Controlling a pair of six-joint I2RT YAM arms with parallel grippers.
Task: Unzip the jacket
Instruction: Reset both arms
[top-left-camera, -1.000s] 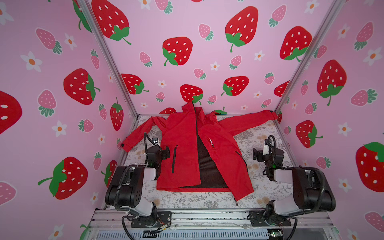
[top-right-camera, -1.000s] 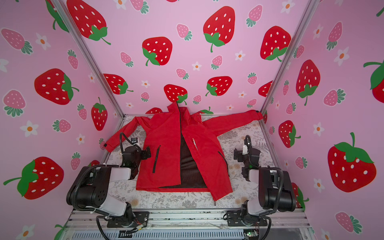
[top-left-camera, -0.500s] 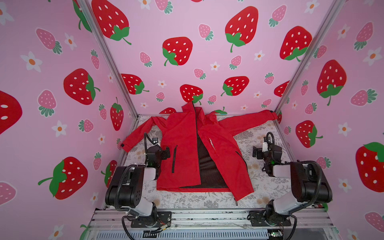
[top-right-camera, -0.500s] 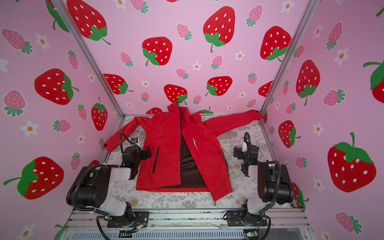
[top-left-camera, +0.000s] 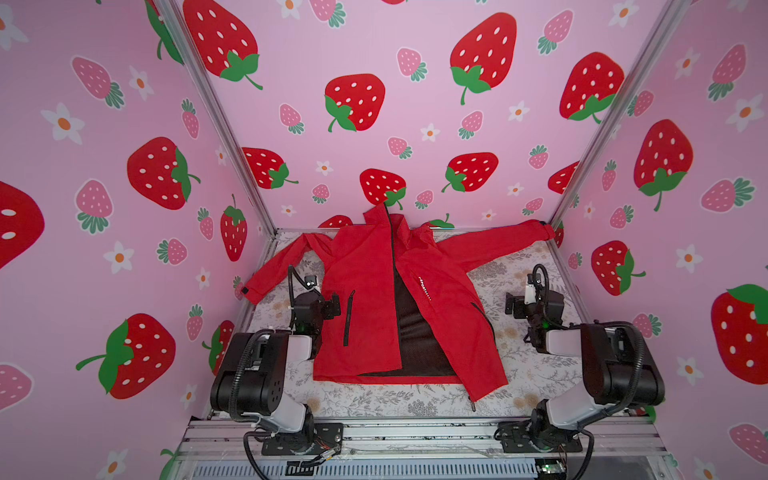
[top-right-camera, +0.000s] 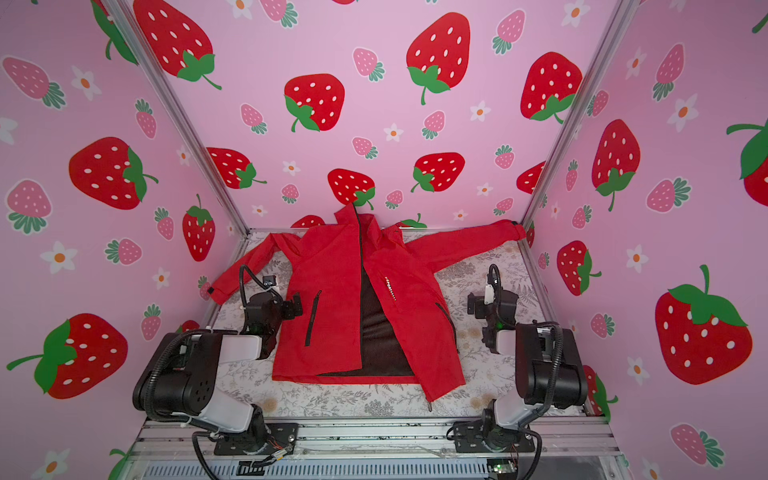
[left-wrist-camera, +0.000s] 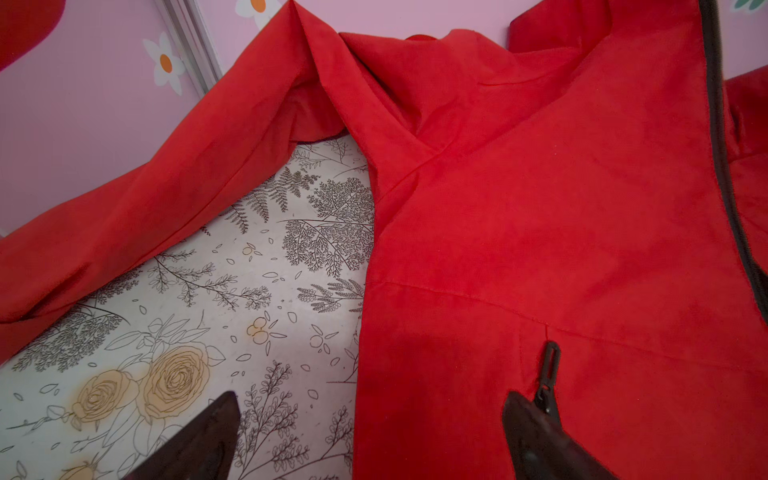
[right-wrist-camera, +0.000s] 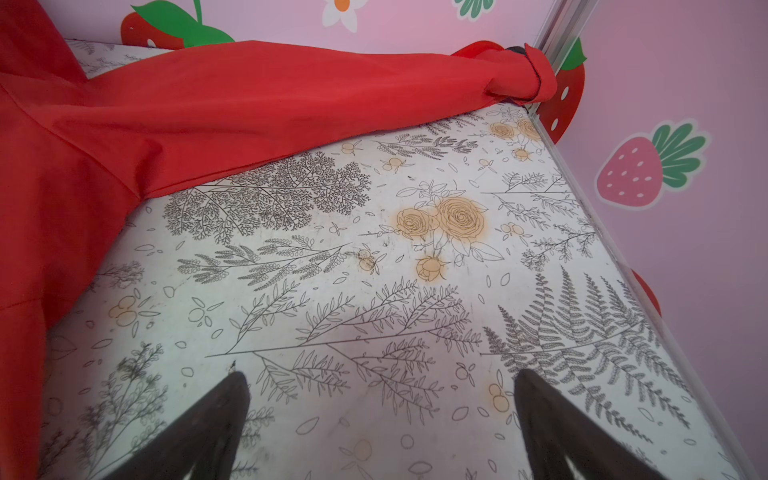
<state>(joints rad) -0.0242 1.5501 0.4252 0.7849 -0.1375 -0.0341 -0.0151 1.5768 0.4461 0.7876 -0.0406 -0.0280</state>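
Jacket (top-left-camera: 365, 291) lies flat on the table (top-left-camera: 519, 374), parted from hem to chest. The upper zipper (top-left-camera: 392, 245) looks open. Left hand (left-wrist-camera: 370, 411) and right hand (right-wrist-camera: 382, 382) flank it, both wide apart and empty.

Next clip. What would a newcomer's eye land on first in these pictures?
The bright red jacket spread flat in the middle of the floral table, its front parted below the chest to show dark lining. Then the pink strawberry walls all round it. Both arms flank it with open jaws: left gripper at the jacket's side edge, right gripper over bare table.
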